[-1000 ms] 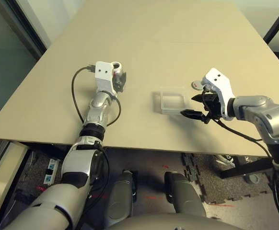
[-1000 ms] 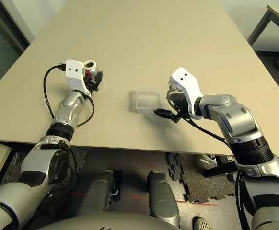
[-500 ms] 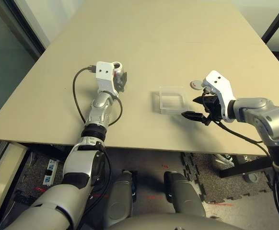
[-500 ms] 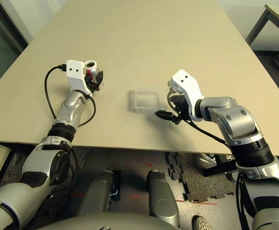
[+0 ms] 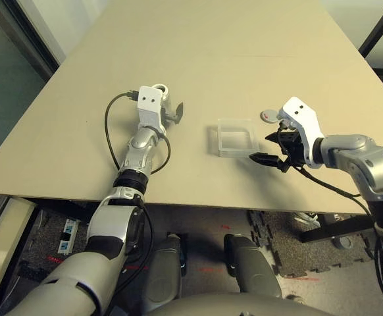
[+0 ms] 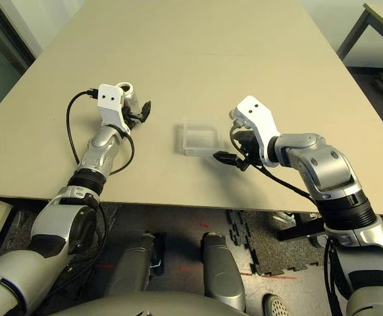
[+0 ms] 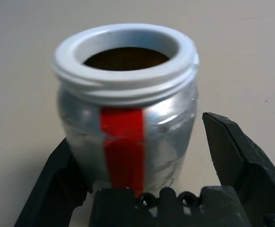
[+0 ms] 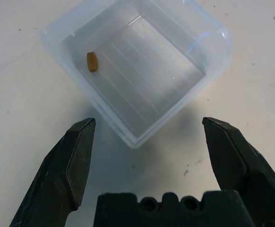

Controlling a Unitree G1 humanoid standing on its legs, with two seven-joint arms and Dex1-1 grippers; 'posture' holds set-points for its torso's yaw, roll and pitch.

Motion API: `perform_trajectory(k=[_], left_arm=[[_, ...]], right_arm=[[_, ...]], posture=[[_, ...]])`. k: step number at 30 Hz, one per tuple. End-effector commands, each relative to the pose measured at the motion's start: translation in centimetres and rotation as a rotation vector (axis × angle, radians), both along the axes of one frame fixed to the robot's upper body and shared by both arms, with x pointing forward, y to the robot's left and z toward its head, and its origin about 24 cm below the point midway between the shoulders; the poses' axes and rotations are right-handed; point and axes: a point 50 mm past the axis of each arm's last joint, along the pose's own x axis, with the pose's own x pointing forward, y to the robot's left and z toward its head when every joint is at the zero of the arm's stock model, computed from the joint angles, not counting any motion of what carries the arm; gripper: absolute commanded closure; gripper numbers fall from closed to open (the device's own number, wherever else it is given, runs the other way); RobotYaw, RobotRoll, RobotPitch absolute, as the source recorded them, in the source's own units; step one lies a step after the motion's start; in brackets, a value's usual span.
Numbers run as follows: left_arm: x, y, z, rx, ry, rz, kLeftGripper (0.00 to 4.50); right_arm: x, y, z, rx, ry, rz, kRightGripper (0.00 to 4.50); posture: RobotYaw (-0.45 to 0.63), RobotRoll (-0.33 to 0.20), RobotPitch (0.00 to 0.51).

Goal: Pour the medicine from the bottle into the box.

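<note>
From my seat at the controls, nearest the front edge of the table (image 5: 198, 39) is my right gripper (image 5: 268, 147), over the right part of the front strip. Its two black fingers stand wide apart with nothing between them. In the right wrist view the fingers (image 8: 76, 163) frame bare tabletop, and the box (image 8: 137, 66) lies just past their tips, near but not touching either one. The box is a shallow clear tray sitting flat on the table, a little right of the middle and near the front edge; in the left eye view it sits just to the left of the right gripper. One small amber pill (image 8: 91, 62) lies on the floor of the box near one wall.

Just beyond the right hand, close to its white housing, a small round grey cap (image 5: 268, 116) lies flat on the table, apart from the box.

Further back and to the left, my left gripper (image 5: 170, 112) reaches forward over the left half of the table. In the left wrist view the bottle (image 7: 128, 113) stands upright between the spread fingers, its white rim open at the top and a red stripe down its silver body. One finger (image 7: 57, 184) is right against the bottle's side; the other stands clear of it with a gap, so the jaws are parted and not clamped on it. The bottle stands well apart from the box, to its left.
</note>
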Motion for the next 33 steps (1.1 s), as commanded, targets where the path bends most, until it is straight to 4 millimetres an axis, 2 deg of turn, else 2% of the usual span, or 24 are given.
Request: perform_trajectory(k=[1, 12, 26, 29, 33], left_arm=[[-0.4, 0.2, -0.2, 0.009, -0.012, 0.005, 0.02], [-2.3, 1.3, -0.3, -0.007, -0.044, 0.039, 0.02], [-6.5, 3.6, 0.7, -0.037, -0.048, 0.118, 0.02], [-8.2, 4.5, 1.2, -0.035, -0.052, 0.121, 0.02], [-9.8, 6.0, 2.8, -0.059, -0.136, 0.167, 0.02]], right_arm=[[-0.2, -0.2, 0.2, 0.003, -0.009, 0.001, 0.00], [-0.3, -0.3, 0.5, -0.002, -0.009, 0.007, 0.00], [-0.5, -0.6, 1.2, -0.003, -0.020, 0.007, 0.00], [-0.8, -1.0, 1.8, 0.059, -0.036, -0.046, 0.00], [-0.8, -1.9, 2.8, 0.208, -0.142, -0.203, 0.00]], posture=[[-0.13, 0.000, 0.161], [-0.11, 0.000, 0.172], [-0.07, 0.000, 0.186], [-0.06, 0.000, 0.190], [-0.05, 0.000, 0.193]])
